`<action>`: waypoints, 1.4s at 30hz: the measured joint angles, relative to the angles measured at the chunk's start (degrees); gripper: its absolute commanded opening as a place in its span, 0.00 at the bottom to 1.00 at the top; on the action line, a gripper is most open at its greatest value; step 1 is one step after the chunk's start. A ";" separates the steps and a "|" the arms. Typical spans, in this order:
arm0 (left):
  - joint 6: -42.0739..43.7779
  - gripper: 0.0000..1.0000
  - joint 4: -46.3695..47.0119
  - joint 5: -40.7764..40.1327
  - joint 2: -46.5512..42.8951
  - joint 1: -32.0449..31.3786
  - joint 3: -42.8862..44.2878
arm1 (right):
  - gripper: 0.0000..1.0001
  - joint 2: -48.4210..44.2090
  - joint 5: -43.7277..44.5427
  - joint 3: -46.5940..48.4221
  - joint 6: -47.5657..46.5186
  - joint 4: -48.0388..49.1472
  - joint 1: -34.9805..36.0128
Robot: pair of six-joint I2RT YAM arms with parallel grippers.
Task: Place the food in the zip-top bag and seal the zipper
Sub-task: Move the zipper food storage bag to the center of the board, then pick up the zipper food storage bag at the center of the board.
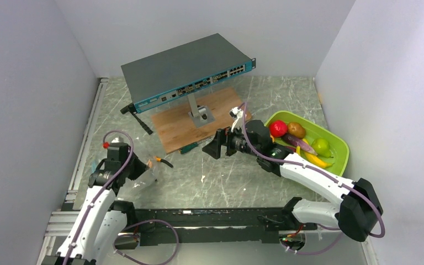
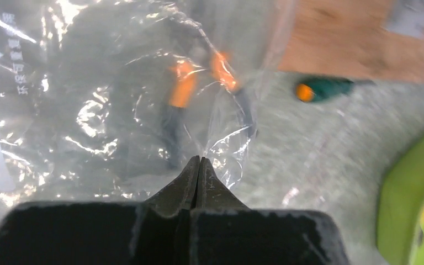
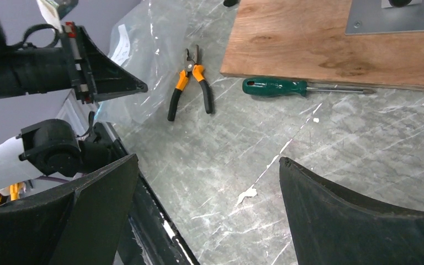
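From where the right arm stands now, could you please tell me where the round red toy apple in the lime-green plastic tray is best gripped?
Across the red toy apple's middle, from straight above: it sits at the lime-green plastic tray's left end with the brown round fruit close beside it, so a sideways approach looks blocked.
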 measured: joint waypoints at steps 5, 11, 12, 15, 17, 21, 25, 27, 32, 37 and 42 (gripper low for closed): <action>2.73 0.14 7.89 11.06 -5.40 -2.78 -1.44 | 1.00 1.07 -0.02 0.00 0.00 0.39 0.00; 6.62 1.00 13.57 19.30 -6.49 -9.35 -1.66 | 1.00 1.36 -0.02 0.00 -0.02 0.55 0.00; 7.37 1.00 12.81 19.28 -6.62 -9.77 -1.09 | 1.00 1.42 -0.02 0.00 -0.02 0.52 0.00; 9.92 1.00 8.52 16.33 -7.30 -9.88 2.19 | 1.00 1.53 -0.02 0.00 0.00 0.55 0.00; 11.08 1.00 5.22 12.07 -8.13 -9.90 5.16 | 1.00 1.53 -0.02 0.00 -0.02 0.59 0.00; 9.25 1.00 -2.01 -2.36 -9.38 -9.97 10.45 | 1.00 1.53 -0.02 0.00 -0.02 0.52 0.00; 3.13 1.00 -8.13 -17.77 -8.24 -9.97 11.32 | 1.00 1.53 -0.04 0.00 0.00 0.61 0.00; 0.39 1.00 -10.51 -25.46 -6.91 -9.94 11.02 | 1.00 1.55 -0.17 0.00 0.00 0.59 0.04; -0.81 1.00 -10.25 -35.17 -1.57 -5.35 9.92 | 1.00 1.60 -0.22 0.00 -0.04 0.33 0.22; -0.33 1.00 -3.69 -33.20 3.72 3.06 6.10 | 1.00 1.60 -0.22 0.00 -0.04 -0.13 0.22; 3.74 1.00 6.58 -20.79 5.09 10.78 -0.39 | 1.00 1.60 -0.22 0.00 -0.07 -0.15 0.26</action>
